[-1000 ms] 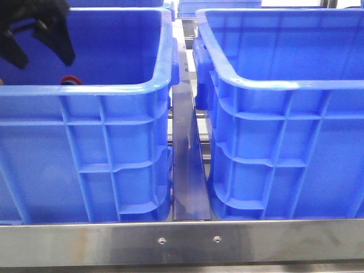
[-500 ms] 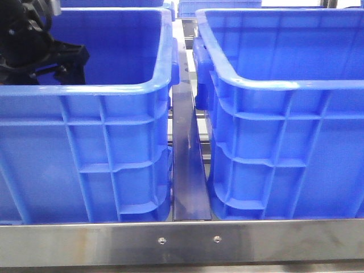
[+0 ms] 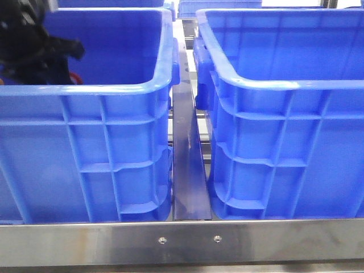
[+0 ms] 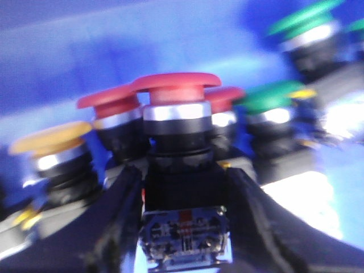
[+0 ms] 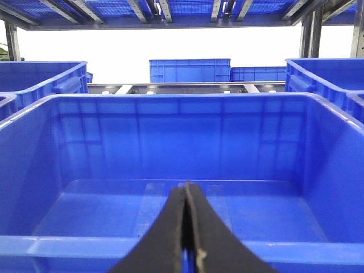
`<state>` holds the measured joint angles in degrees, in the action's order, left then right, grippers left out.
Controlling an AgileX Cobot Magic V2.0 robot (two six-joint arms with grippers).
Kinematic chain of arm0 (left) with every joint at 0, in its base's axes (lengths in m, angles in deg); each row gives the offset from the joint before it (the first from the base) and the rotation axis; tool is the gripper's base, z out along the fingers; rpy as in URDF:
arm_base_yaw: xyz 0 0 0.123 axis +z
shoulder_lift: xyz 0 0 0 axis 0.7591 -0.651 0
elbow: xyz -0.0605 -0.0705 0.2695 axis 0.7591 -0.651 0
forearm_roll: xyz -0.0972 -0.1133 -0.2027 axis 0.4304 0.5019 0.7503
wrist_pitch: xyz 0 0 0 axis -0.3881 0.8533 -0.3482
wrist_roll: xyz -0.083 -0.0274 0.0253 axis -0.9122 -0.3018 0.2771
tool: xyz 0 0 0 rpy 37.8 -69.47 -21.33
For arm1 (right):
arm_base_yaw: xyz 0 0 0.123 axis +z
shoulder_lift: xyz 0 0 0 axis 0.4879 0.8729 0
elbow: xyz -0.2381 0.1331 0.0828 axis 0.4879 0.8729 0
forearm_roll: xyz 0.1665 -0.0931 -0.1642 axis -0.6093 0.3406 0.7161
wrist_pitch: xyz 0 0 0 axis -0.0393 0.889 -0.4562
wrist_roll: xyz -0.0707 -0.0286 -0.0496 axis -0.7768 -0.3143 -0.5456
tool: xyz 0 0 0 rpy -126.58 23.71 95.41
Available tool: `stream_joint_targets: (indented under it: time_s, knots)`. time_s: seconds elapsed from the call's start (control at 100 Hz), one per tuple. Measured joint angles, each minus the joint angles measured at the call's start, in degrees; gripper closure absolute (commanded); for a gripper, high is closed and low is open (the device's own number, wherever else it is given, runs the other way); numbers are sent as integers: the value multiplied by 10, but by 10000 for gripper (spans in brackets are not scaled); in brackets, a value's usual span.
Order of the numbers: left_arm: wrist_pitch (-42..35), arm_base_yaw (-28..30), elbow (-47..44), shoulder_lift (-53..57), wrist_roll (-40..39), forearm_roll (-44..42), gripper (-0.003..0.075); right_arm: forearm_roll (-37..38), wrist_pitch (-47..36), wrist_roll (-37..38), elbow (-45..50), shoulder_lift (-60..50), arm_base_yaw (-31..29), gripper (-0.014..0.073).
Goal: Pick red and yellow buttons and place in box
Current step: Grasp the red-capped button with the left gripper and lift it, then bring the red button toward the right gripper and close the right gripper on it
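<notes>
We find the left gripper [image 4: 185, 227] down inside the left crate [image 3: 102, 91], its fingers [image 4: 114, 227] set on either side of a red button [image 4: 177, 114]; they look closed on its black body, though blur keeps us from confirming firm contact. Around it stand more buttons close together: two more red ones [image 4: 108, 105], a yellow button [image 4: 51, 139], and green buttons [image 4: 267, 99], some touching or nearly so. In the front view only the black arm [image 3: 34, 48] shows above the crate's near wall, with a sliver of red beside it. The right gripper [image 5: 186, 227] has its fingers pressed together, holding nothing, and hangs over the box [image 5: 182, 148], whose floor shows no buttons. We judge the task barely begun: first pick in hand at best, nothing delivered, yellow untouched. For room: the lift must go straight up, since neighbours crowd the caps; then it must clear the left crate's thick rim and cross the narrow gap with the metal rail [image 3: 187, 165] to the right box [image 3: 284, 85]. The box interior is wide open for a drop.
</notes>
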<state>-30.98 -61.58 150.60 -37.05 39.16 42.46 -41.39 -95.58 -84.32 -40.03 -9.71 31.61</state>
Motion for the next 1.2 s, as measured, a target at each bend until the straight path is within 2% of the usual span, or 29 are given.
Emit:
stream_joint_targets:
  time_s: [0.19,0.33,0.62,0.87,1.0,1.2]
  knots:
    - [-2,-33,-27,105,1,-1,739,0,0,0,0,0,0,681]
    - [-14,-83,-74,197,2,-1,739,0,0,0,0,0,0,681]
    - [-27,-260,-138,349,16,-1,739,0,0,0,0,0,0,681]
    - [-53,-380,-140,364,17,-1,739,0,-1,0,0,0,0,681]
    - [-66,-401,-140,353,18,-1,739,0,-1,0,0,0,0,681]
    - [-69,-402,-140,332,18,-1,739,0,-3,0,0,0,0,681]
